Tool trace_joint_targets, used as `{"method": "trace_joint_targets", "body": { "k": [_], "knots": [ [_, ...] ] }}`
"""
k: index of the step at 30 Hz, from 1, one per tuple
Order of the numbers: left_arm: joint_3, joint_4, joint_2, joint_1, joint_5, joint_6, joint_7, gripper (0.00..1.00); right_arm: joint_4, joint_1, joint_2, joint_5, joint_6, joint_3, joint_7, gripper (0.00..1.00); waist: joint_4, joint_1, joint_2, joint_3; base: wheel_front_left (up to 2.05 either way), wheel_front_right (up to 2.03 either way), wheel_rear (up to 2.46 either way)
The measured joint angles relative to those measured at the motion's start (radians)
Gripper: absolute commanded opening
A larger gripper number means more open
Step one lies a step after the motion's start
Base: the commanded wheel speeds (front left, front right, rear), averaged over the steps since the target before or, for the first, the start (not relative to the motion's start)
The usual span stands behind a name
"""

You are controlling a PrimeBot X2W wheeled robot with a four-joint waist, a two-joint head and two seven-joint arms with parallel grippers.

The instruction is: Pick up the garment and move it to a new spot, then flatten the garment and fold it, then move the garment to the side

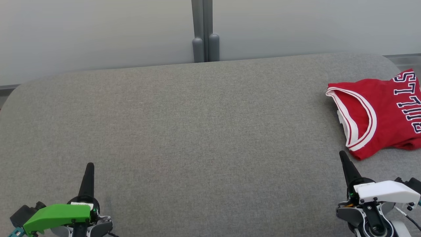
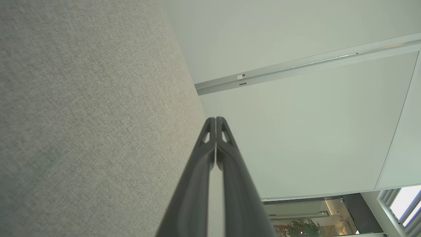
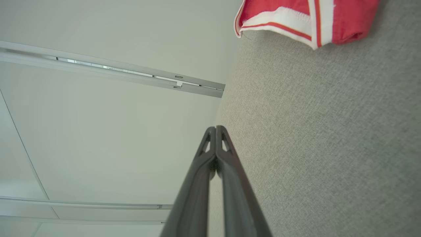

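The red sleeveless jersey with white trim and dark lettering [image 1: 378, 112] lies folded at the far right of the grey fabric-covered desk [image 1: 197, 131] — probably already set aside, though its right part runs out of frame. Both the left gripper [image 1: 89, 166] and right gripper [image 1: 342, 154] rest with fingers closed and empty; any further nudge should press flat — not pinch.
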Motion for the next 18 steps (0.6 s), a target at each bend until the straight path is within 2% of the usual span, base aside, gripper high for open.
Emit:
{"method": "trace_joint_targets", "body": {
  "k": [18],
  "knots": [
    [0.01,-0.01,0.002,-0.019,-0.128,0.0,0.035,0.0,-0.012,-0.01,0.003,0.146,0.0,-0.009,0.036,0.0,0.001,0.0,0.0,0.0,0.0,0.0,0.0]
  ]
}}
